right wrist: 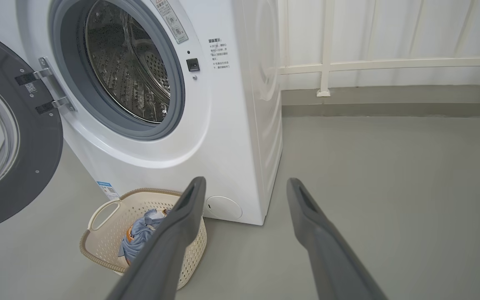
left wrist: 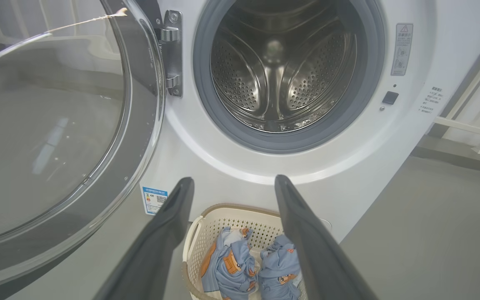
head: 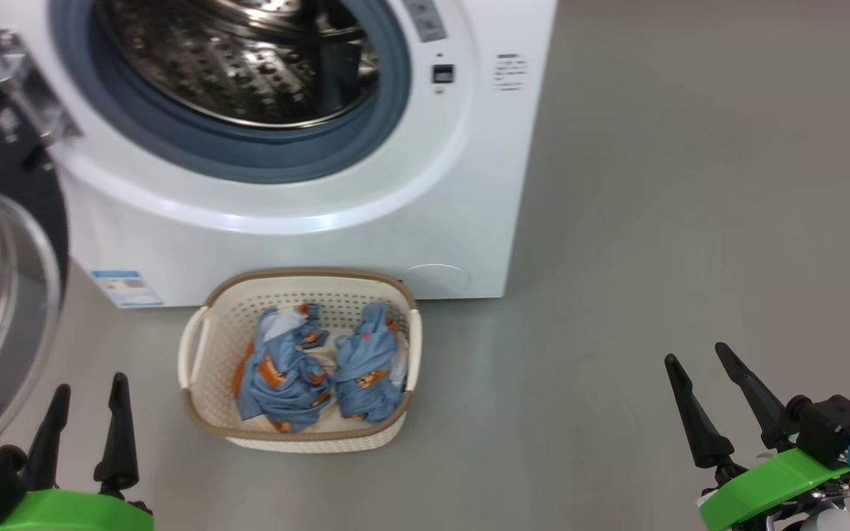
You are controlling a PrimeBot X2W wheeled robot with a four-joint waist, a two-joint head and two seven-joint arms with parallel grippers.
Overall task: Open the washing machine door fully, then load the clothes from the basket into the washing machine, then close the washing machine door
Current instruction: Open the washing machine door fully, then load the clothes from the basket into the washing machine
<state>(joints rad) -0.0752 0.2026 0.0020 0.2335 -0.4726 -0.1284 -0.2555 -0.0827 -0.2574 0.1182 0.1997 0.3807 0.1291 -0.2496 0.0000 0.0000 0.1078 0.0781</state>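
Both jaws gape wide, empty, over the floor (head: 654,221); clothes (head: 277,376) lie in the basket (head: 307,442) before the washing machine (head: 469,184), door (head: 4,280) open.

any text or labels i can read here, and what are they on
No text reads clearly.
Blue label sticker, low on the washing machine: too small.
Grey warning sticker beside the drum opening: triangle sign, text blurred.
Lines near the front's right edge: Chinese characters, too small.
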